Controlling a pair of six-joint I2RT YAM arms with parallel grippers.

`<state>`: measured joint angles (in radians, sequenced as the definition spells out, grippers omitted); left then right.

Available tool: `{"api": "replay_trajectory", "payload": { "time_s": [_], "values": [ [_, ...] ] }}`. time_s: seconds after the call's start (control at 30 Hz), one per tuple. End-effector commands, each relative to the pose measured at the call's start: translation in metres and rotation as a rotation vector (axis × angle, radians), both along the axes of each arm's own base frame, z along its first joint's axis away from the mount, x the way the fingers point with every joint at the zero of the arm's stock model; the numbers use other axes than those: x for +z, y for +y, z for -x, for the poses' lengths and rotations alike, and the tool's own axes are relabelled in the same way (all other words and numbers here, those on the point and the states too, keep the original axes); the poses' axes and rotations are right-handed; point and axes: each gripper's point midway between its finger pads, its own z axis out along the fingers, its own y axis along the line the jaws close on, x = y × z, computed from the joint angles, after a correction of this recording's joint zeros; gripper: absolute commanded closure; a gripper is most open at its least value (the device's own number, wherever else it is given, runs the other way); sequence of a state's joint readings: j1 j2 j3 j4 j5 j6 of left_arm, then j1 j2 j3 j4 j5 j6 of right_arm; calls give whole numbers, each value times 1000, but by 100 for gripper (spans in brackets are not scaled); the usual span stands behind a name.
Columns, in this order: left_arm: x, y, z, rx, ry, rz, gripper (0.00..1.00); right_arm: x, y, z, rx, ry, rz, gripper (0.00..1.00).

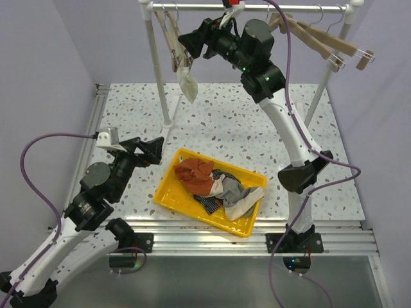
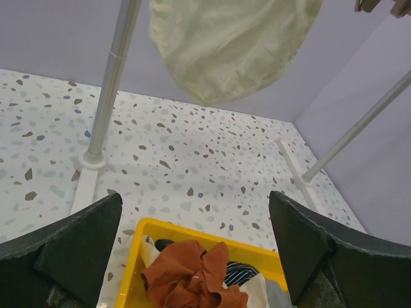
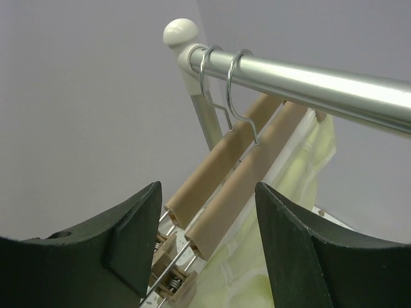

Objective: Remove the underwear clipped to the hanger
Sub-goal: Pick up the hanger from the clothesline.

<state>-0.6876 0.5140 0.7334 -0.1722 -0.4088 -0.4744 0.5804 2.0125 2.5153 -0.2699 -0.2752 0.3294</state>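
Pale cream-green underwear [image 1: 188, 83] hangs clipped to the wooden hangers [image 1: 174, 38] at the left end of the rack's bar [image 1: 257, 8]. My right gripper [image 1: 186, 46] is raised beside them. In the right wrist view it [image 3: 209, 192] stands open, with the ends of two hangers [image 3: 247, 186] and their clips [image 3: 173, 282] between the jaws, untouched; the cream cloth [image 3: 292, 205] hangs behind. My left gripper [image 1: 157, 152] is open and empty, low, just left of the yellow tray [image 1: 166, 186]. The tray holds orange-red [image 1: 196, 176], striped navy [image 1: 209, 204] and grey-white [image 1: 241, 196] underwear.
Empty wooden hangers [image 1: 327, 42] hang at the bar's right end. The rack's left post [image 1: 157, 70] and right post [image 1: 324, 83] stand on the speckled table. In the left wrist view the left post [image 2: 109, 96] rises ahead, with the cream underwear [image 2: 231, 45] above it and the tray's rim [image 2: 138, 253] below.
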Motion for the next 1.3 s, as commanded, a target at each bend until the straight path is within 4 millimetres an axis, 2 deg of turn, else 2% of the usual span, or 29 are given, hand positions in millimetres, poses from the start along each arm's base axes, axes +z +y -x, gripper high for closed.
{"api": "replay_trajectory", "payload": {
  "time_s": [0.0,0.37,0.9,1.27],
  "values": [
    [54,5,-1,30,-92,137,0,22,-5,0,-24,-67,-34,37],
    [93,0,-2,4,-161,159,0,6,0,-6,-30,-39,-2,45],
    [80,8,4,21,-139,168,0,-14,13,-14,-44,-3,22,47],
    [80,11,6,28,-136,174,0,-32,7,-29,-121,-20,107,51]
  ]
}}
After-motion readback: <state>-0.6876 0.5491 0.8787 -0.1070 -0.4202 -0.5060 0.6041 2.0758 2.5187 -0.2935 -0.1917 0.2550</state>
